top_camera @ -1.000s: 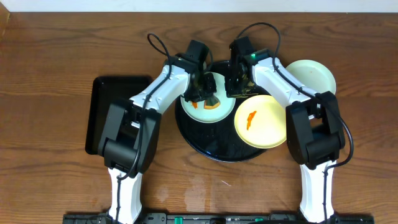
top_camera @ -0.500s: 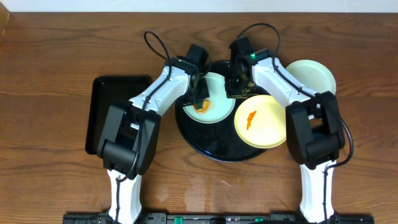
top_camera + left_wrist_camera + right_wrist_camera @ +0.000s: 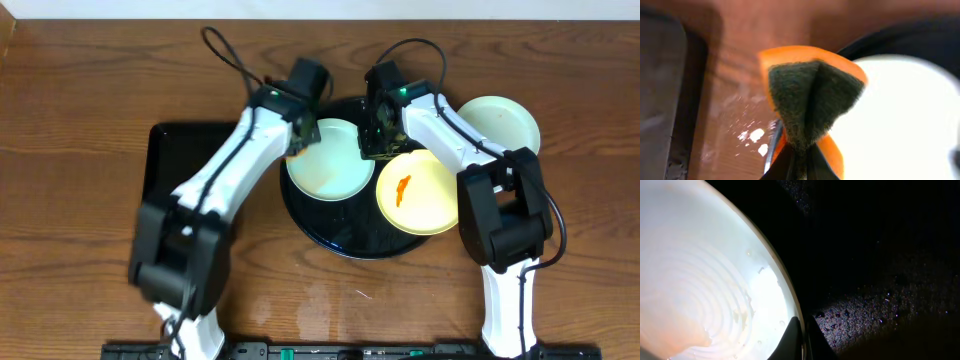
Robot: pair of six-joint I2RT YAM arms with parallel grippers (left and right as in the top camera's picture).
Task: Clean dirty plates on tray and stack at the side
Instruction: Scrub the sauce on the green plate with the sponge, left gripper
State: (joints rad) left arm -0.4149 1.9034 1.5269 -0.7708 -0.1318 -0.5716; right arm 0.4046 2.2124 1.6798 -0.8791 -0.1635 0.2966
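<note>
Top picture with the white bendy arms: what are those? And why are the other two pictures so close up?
Those are two robot arms at a table, filmed from above. The close pictures come from a camera on each wrist. The left end effector pinches an orange-and-green sponge at the edge of a pale mint plate on the round black tray. The right end effector is closed at the rim of a white-looking plate. A yellow plate with an orange smear lies on the tray. Another pale plate and a rectangular black tray sit on the table.

L gripper (image 3: 300,138) w/ sponge (image 3: 810,100) slid off mint plate (image 3: 328,165) to its left rim; plate still has a faint orange smear.
</note>
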